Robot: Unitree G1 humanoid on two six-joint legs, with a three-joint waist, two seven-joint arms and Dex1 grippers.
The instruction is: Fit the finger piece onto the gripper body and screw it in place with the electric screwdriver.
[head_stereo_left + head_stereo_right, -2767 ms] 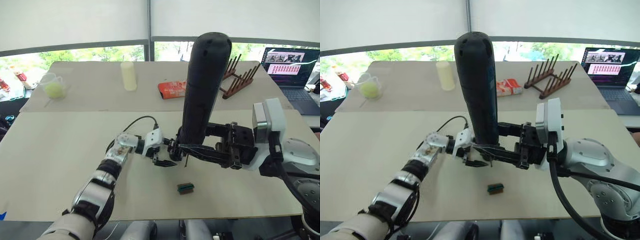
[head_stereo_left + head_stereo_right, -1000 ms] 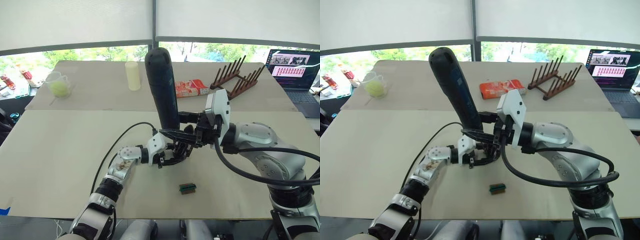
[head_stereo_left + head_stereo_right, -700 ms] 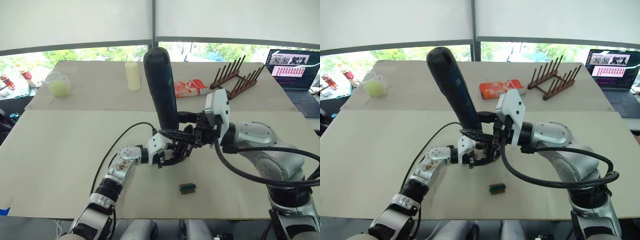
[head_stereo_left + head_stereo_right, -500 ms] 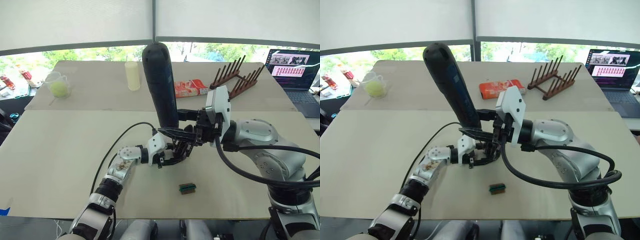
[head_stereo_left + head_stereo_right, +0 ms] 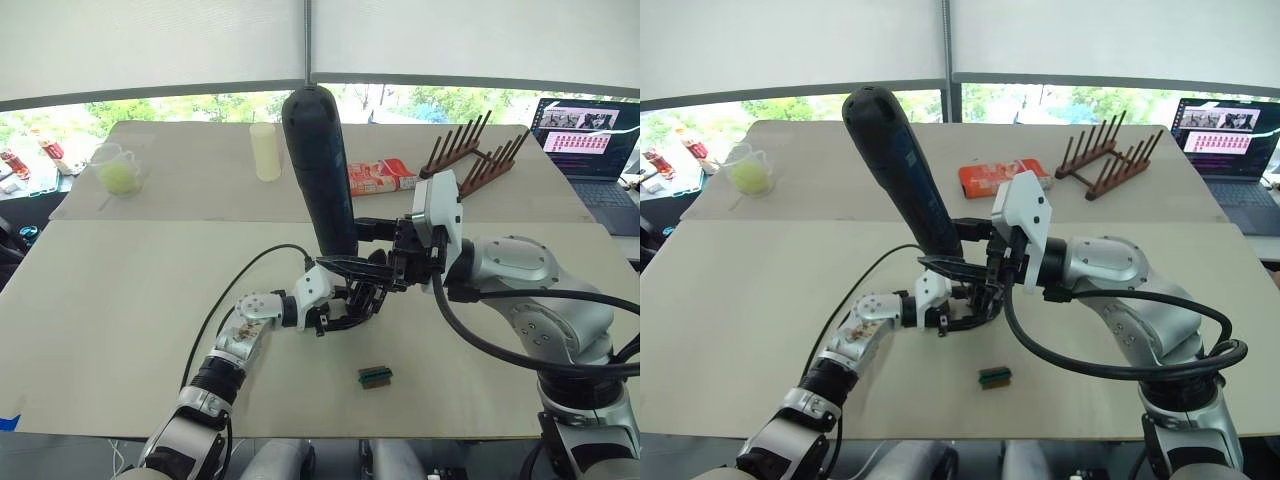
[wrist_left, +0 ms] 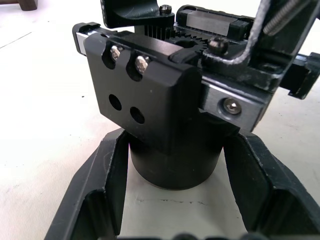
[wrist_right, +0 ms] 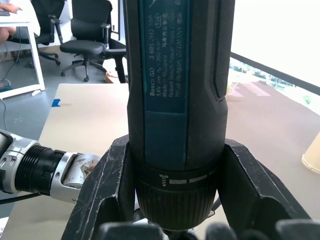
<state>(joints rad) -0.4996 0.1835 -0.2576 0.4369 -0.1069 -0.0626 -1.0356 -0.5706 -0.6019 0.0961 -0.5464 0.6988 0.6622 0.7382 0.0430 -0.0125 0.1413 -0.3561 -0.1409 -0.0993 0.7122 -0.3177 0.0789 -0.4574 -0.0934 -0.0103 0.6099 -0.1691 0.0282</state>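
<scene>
The long, thick matte-black electric screwdriver (image 5: pixel 320 170) has tipped a little further towards the robot's left over the last second, its rounded top leaning away while its lower end has stayed low over the work; I judge this a fine re-aiming of the bit onto a screw, so the fastening step is under way rather than finished. The right hand (image 7: pixel 175 210) is clamped on the electric screwdriver just above its collar, one finger on each side. Below it, the small black blocky gripper body (image 6: pixel 165 105) on its round base stands on the pale beige tabletop (image 5: pixel 120 290), and the left hand (image 6: pixel 172 200) has its fingers pressed against either side of that base, steadying it. The left wrist view gives what the head views cannot: two screw heads set in the black block beside two empty holes, a toothed gear and a coiled cable (all a dark cluster from above). Which part there is the small black tapered finger piece I cannot tell, nor whether the bit touches a screw. A small green-and-black rectangular block (image 5: pixel 374 376) lies apart, nearer the robot
</scene>
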